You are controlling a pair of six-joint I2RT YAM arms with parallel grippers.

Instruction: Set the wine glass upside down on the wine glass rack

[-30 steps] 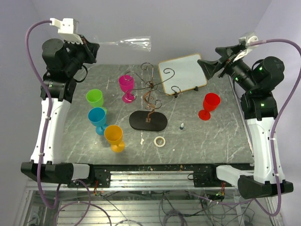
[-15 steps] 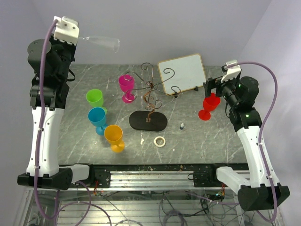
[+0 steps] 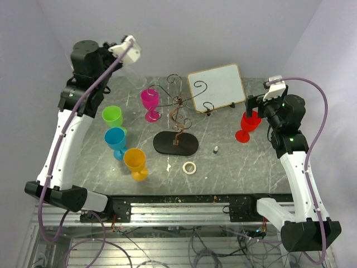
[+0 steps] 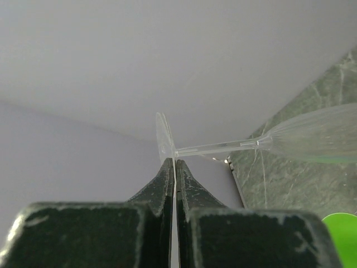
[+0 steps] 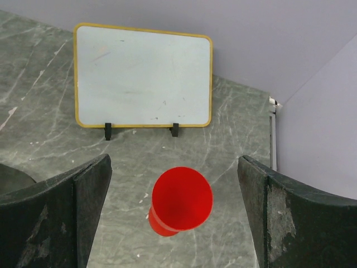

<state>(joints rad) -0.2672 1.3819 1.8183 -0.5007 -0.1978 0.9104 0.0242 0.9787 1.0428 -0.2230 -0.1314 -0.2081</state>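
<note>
Far L, up in air: L gripper (image 4: pixel 174 167) clamped on foot of glass (image 4: pixel 312 137), stem lying level, bowl toward R. Mid table: rack (image 3: pixel 178 109) upright, well apart from glass, pink cup (image 3: pixel 149 100) just beside. At R: R gripper (image 5: pixel 174 162) with fingers wide apart, hovering above 1 red cup (image 5: pixel 181 198).

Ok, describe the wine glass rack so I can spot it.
Middle of the grey table, in front and left of the white board. The wine glass rack rises there: thin brown wire scrolls on a flat black oval base, where its neighbours are solid coloured goblets.
</note>
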